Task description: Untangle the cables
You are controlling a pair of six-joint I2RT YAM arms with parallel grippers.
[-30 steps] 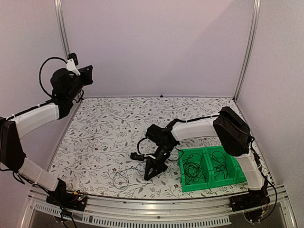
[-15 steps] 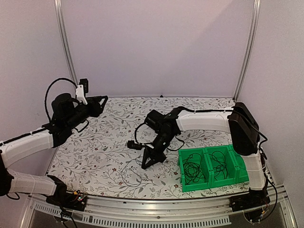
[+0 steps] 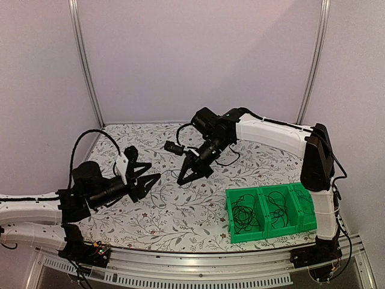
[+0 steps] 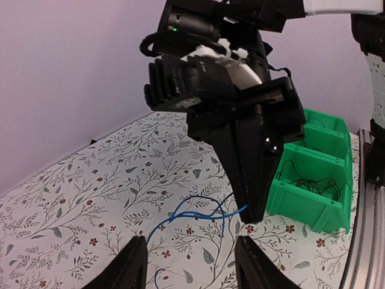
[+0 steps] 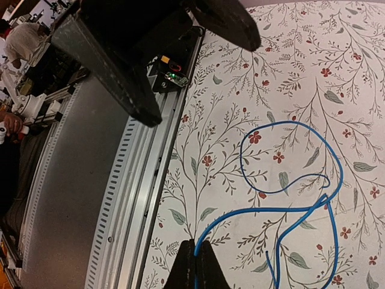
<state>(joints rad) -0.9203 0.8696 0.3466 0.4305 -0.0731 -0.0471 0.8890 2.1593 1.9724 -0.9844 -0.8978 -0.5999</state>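
Floral bench (image 3: 150,220) below; right fingers (image 5: 187,265) clenched on thin bright-blue cable (image 5: 323,197), light, limp, springy. Left fingers (image 4: 131,265) released; I'd pinch hanging loop near mine.

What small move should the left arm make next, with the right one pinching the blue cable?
Probably ease the left gripper forward and close on the loose loops of the blue cable. The right gripper is shut on that cable, and the loops hang just ahead of the left's open jaws; a second hold should let the arms pull it straight.
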